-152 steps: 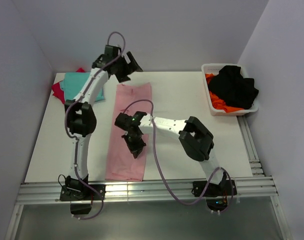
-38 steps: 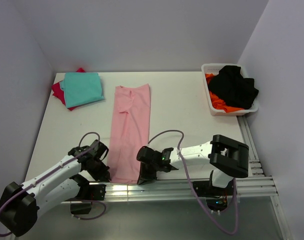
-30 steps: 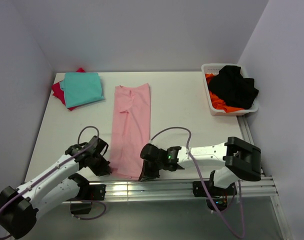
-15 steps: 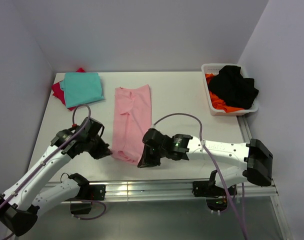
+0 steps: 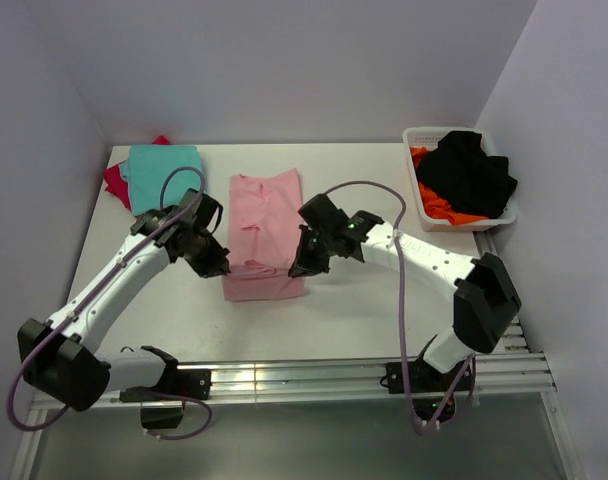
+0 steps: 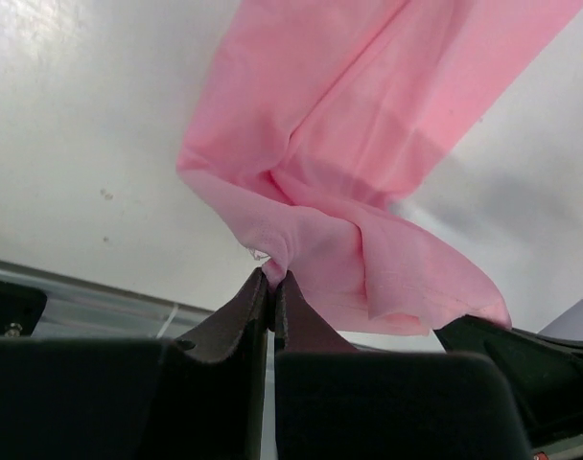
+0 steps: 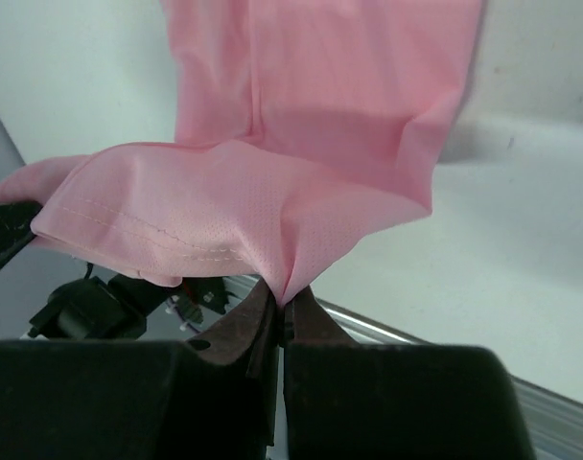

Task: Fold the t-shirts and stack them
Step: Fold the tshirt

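Observation:
The light pink t-shirt (image 5: 266,215) lies mid-table as a long strip, its near part lifted and doubled back over itself. My left gripper (image 5: 222,268) is shut on the left corner of the near hem, and the left wrist view shows the pink t-shirt (image 6: 368,144) pinched at the left gripper (image 6: 272,278). My right gripper (image 5: 295,268) is shut on the right corner, and in the right wrist view the pink t-shirt (image 7: 311,125) rises from the right gripper (image 7: 284,297). A folded teal t-shirt (image 5: 162,172) lies on a red one (image 5: 113,181) at the far left.
A white basket (image 5: 430,222) at the far right holds black cloth (image 5: 471,172) and orange cloth (image 5: 434,205). Walls close in the table on the left, back and right. Metal rails (image 5: 314,375) run along the near edge.
Both grippers have carried the pink shirt's near hem up and away from the table's near edge toward the far end. The shirt now doubles over itself.

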You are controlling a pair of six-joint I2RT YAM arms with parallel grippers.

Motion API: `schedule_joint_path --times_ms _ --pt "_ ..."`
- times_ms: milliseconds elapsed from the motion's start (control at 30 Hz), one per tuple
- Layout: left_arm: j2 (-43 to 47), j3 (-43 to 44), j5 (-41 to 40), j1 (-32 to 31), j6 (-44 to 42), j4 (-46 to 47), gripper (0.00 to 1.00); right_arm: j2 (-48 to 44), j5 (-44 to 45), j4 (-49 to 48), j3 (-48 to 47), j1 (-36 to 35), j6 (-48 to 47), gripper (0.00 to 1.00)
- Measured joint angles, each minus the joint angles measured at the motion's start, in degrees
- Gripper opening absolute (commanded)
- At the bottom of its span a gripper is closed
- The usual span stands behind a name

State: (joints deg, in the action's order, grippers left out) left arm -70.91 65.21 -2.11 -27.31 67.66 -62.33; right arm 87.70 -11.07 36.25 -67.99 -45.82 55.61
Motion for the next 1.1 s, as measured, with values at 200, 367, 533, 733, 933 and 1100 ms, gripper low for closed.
schedule_joint_path --times_ms 200,367,533,733,933,1100 --pt "-10.64 4.85 0.74 5.07 -4.35 3.04 0.00 10.05 -2.27 2.38 -9.70 3.87 -5.97 0.00" --pt "-22.84 12.11 1.07 8.68 -8.66 6.12 0.62 21.20 -3.54 6.23 -21.86 6.88 -9.33 0.14" --pt "-40.59 26.71 3.15 14.47 -13.84 8.13 0.97 37.03 -3.69 12.52 -43.69 10.93 -11.91 1.00" --pt "-51.12 45.05 2.86 18.67 -18.62 5.29 0.97 44.35 -3.34 17.90 -60.08 16.70 -12.52 1.00" --pt "-36.33 35.45 2.71 19.26 -19.52 5.99 0.94 24.83 -2.08 14.05 -35.98 18.03 -12.48 1.00" --pt "-12.74 6.80 4.02 19.08 -18.69 10.36 0.89 5.66 -1.88 7.06 -11.54 14.97 -10.23 1.00"
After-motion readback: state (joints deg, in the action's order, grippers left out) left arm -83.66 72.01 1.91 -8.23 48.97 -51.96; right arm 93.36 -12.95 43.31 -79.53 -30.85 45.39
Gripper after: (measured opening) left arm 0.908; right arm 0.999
